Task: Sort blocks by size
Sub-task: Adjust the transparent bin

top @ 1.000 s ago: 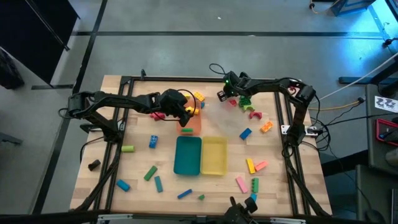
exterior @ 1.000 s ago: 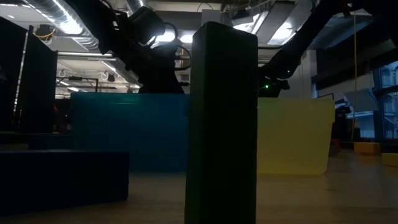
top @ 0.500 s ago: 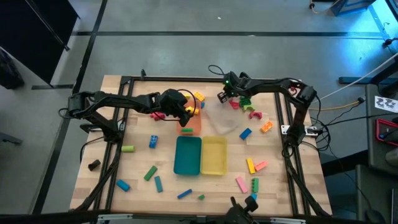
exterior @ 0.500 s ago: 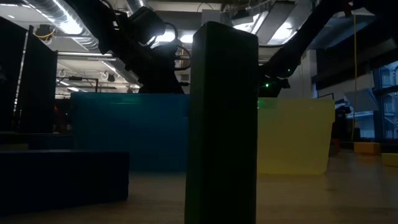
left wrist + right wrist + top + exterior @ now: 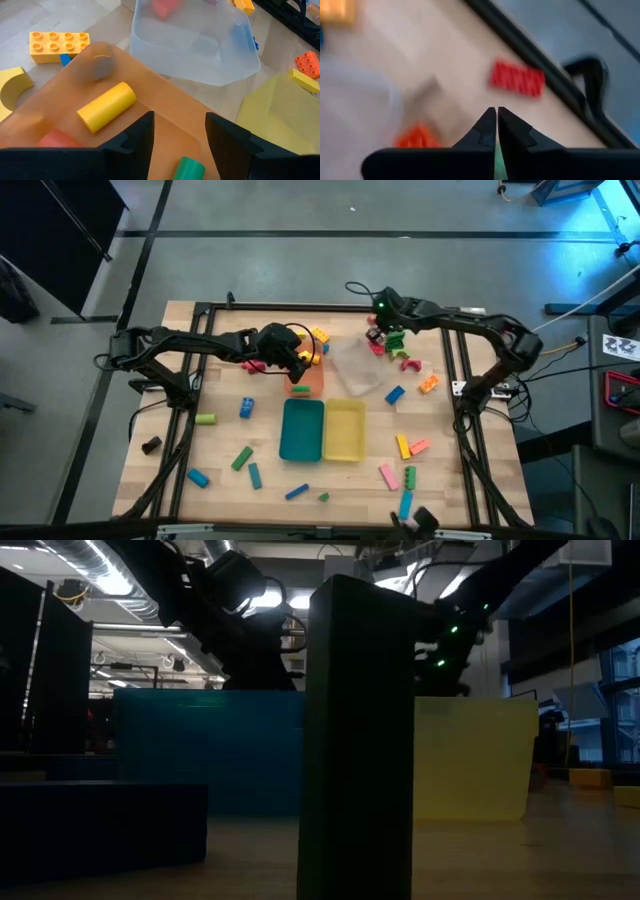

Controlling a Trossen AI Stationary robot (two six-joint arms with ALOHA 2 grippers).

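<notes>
Yellow cylinder block [image 5: 106,106] lies in the orange tray [image 5: 165,131]

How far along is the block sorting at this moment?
Barely begun. The orange tray holds a yellow cylinder, a green piece and a red one. The left end effector hovers open over it, empty. The right end effector is shut with nothing seen between its fingers. Most blocks lie loose on the table; the teal tray and yellow tray look empty.
</notes>
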